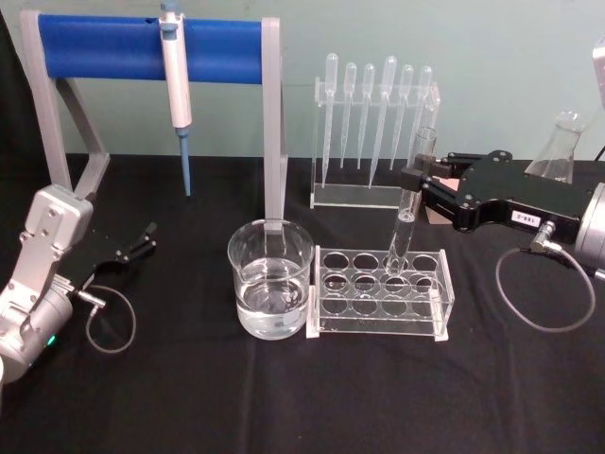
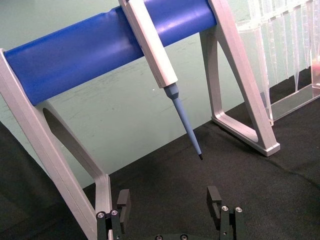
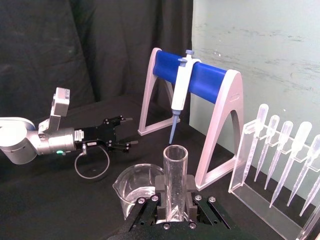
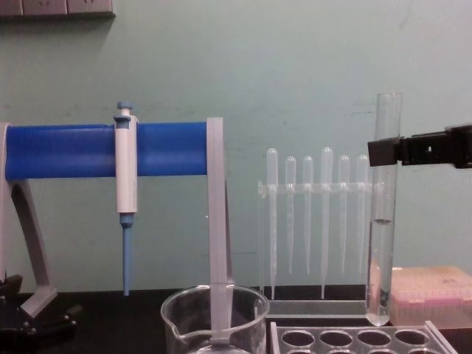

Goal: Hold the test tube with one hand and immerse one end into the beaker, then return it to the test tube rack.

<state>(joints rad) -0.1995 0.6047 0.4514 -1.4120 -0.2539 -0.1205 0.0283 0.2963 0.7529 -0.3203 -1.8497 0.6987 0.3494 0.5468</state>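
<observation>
The right gripper (image 1: 413, 176) is clamped on the upper part of the test tube (image 1: 405, 222), holding it nearly upright with its round bottom at a back-row hole of the test tube rack (image 1: 444, 295); whether the bottom has entered the hole cannot be determined. The beaker (image 1: 238, 276), partly filled with clear liquid, stands just left of the rack. The left gripper (image 1: 144, 240) is parked low at the left, fingers (image 2: 124, 201) spread apart.
</observation>
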